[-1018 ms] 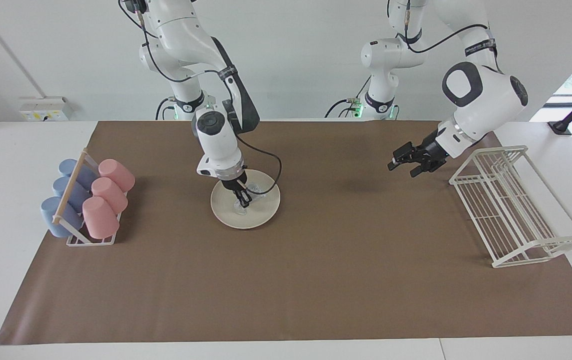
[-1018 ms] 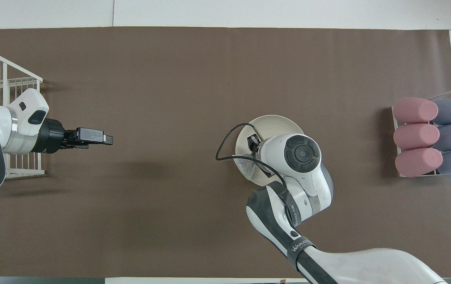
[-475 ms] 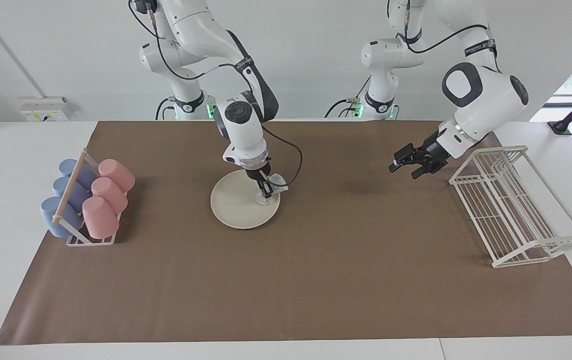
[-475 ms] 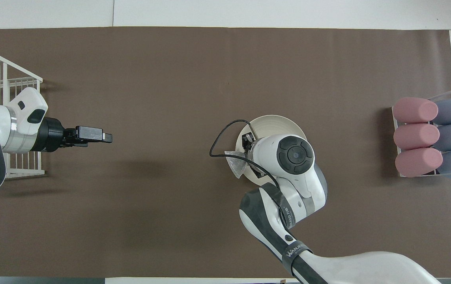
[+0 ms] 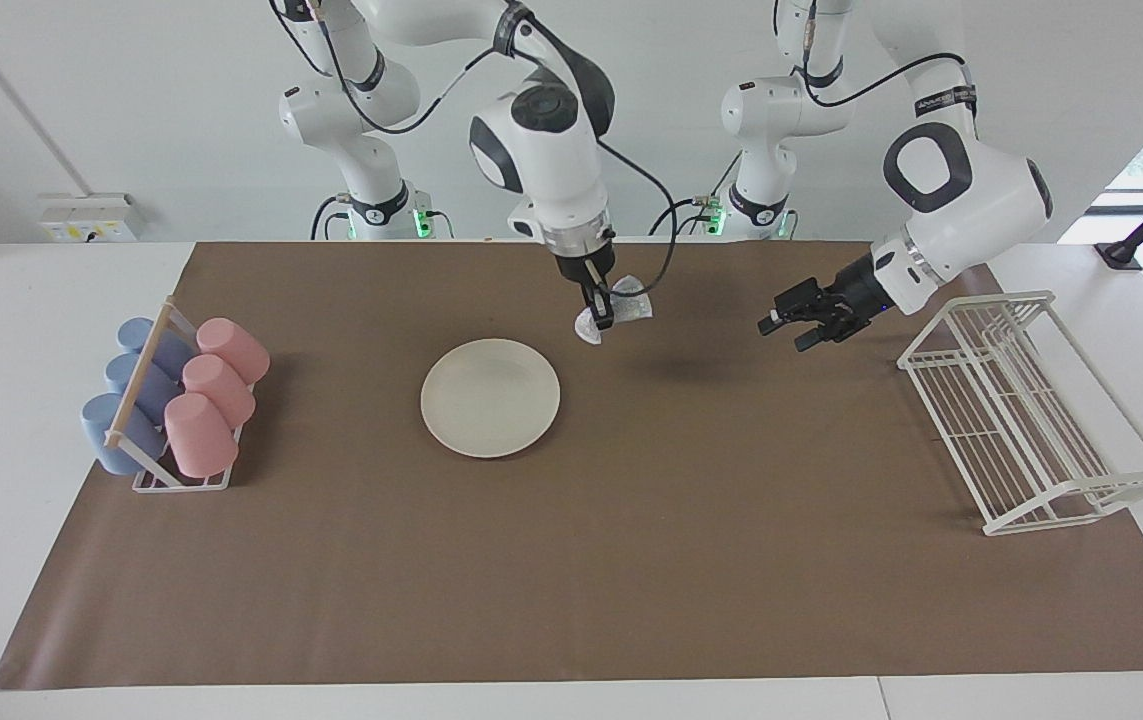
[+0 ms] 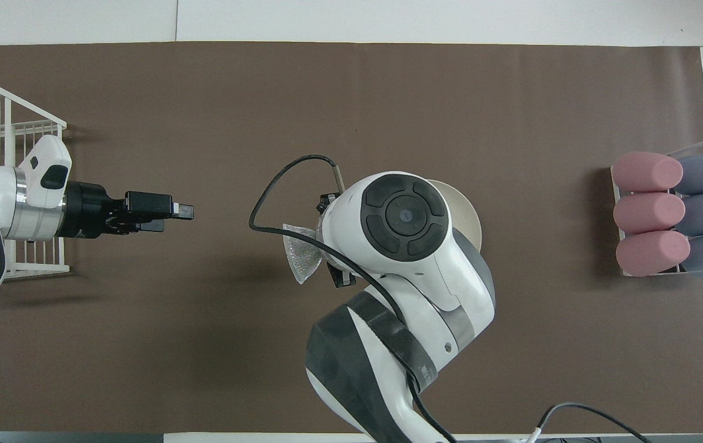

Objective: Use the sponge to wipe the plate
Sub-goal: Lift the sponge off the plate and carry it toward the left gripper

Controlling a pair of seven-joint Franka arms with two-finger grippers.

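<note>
Lifted clear of the plate [image 5: 490, 397] since a second ago, the right claw [image 5: 598, 318] now hangs over bare brown mat toward the left arm's end, clamped on the sponge [image 5: 625, 310] — the silvery mesh dangles from its tips. Bare now, the plate lies flat on the mat. Waiting in the air beside the white wire rack [image 5: 1026, 411], the left claw [image 5: 789, 325] has edged a little toward the middle, its tips apart. At the desk's other end a cup holder [image 5: 163, 412] carries pink cups [image 5: 214, 395] and blue cups [image 5: 131, 390] — all upside down.
</note>
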